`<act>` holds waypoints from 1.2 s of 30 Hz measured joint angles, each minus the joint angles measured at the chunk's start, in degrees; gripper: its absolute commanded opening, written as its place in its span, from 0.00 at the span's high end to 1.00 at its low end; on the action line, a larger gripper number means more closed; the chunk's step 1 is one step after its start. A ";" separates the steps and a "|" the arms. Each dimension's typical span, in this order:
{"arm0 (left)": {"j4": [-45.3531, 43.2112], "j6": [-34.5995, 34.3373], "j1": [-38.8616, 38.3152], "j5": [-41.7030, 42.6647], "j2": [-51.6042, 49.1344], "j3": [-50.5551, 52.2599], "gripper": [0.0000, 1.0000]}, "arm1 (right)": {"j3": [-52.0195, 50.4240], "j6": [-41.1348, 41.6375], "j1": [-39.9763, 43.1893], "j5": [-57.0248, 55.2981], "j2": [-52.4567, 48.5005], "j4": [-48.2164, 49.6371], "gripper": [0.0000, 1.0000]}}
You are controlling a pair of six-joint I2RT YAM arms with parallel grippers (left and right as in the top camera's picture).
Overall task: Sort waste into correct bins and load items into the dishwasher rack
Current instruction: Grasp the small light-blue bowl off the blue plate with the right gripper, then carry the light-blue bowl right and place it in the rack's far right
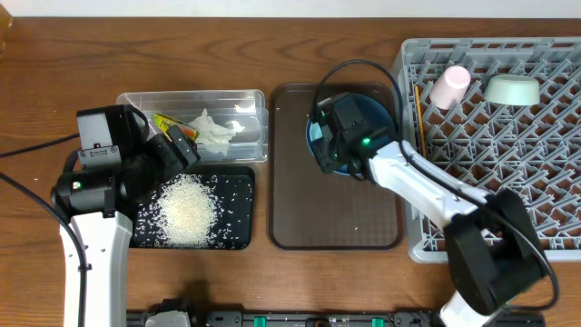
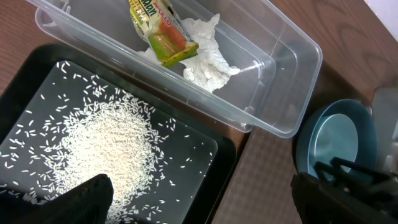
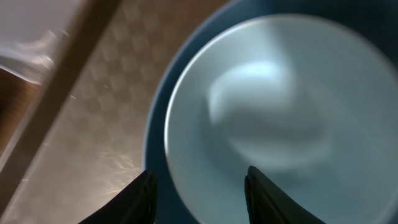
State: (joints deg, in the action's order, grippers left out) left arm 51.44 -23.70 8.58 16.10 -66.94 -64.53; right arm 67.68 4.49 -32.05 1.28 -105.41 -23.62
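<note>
The clear tub [image 1: 250, 102] holds the yellow-green wrapper [image 1: 168, 123] and white tissue [image 1: 213, 130]; both also show in the left wrist view, wrapper [image 2: 163, 34] and tissue [image 2: 205, 59]. The black tray [image 1: 238, 232] holds the rice [image 1: 189, 211]. My left gripper [image 1: 182, 150] is open and empty above the black tray's far edge [image 2: 202, 205]. The blue plate [image 1: 377, 113] with the light-blue bowl [image 3: 273, 106] sits on the brown serving tray [image 1: 336, 213]. My right gripper [image 3: 199, 199] is open, its fingers straddling the bowl's rim. The grey rack [image 1: 508, 173] holds the pink cup [image 1: 451, 86], pale green bowl [image 1: 511, 89] and chopsticks [image 1: 419, 118].
The rack stands close against the brown tray's right edge. The tub and black tray lie one behind the other, left of the brown tray. A black cable [image 1: 27, 150] runs across the table at the far left.
</note>
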 measured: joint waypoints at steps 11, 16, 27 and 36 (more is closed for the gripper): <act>-0.02 0.00 0.00 -0.02 0.00 0.00 0.05 | -0.26 -1.55 -0.11 -1.20 -2.19 1.38 0.99; 0.00 0.00 0.00 0.00 0.00 0.00 0.05 | -0.31 -1.53 -0.17 -1.62 0.94 1.33 0.99; 0.00 0.00 0.00 0.00 0.00 0.00 0.05 | -0.37 1.84 2.51 0.72 21.64 -3.39 0.99; -0.02 0.00 0.00 0.00 0.00 0.00 0.05 | -0.37 7.39 19.98 2.16 31.98 -0.44 0.99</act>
State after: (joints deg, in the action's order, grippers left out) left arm 51.42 -23.70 8.58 16.10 -66.94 -64.53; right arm 67.31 11.88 -12.08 3.44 -73.43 -24.05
